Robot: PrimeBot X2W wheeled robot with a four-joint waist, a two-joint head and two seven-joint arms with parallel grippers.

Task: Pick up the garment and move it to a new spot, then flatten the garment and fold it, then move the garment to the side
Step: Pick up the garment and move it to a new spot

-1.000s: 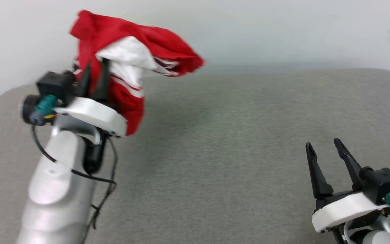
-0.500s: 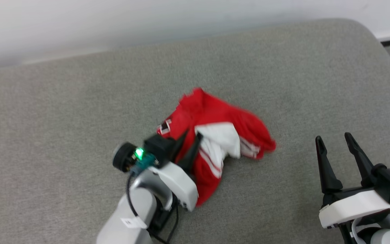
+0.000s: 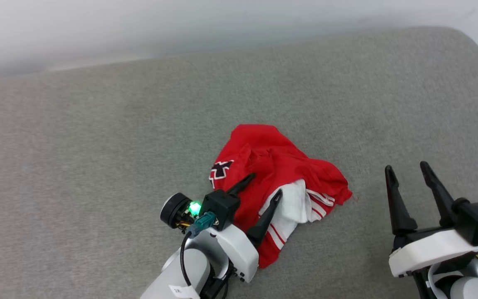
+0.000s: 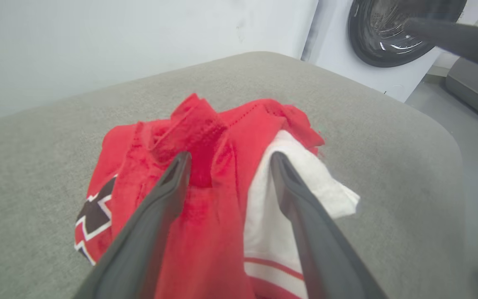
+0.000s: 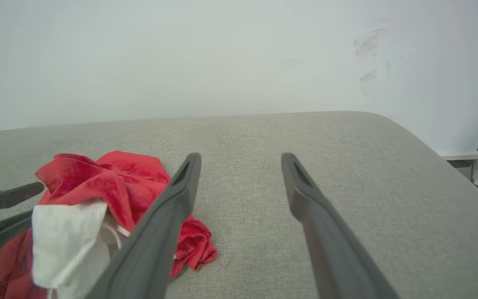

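On grey cushion point(image 3: 98, 145), crumpled garment point(image 3: 280, 166) (left gripper point(image 3: 265, 184) agape)

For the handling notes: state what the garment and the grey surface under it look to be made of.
The garment: soft, matte fabric, probably a light sports knit; it slumps in loose creases, and the weave is too fine to tell. The grey surface: looks like matte woven upholstery over padding, judging by its fine speckled texture and rounded edge.

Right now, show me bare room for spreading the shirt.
Bare: the wide pad left of the shirt, the strip between shirt and wall, the gap toward the right gripper. Crowded: where the left gripper hangs open over the shirt.
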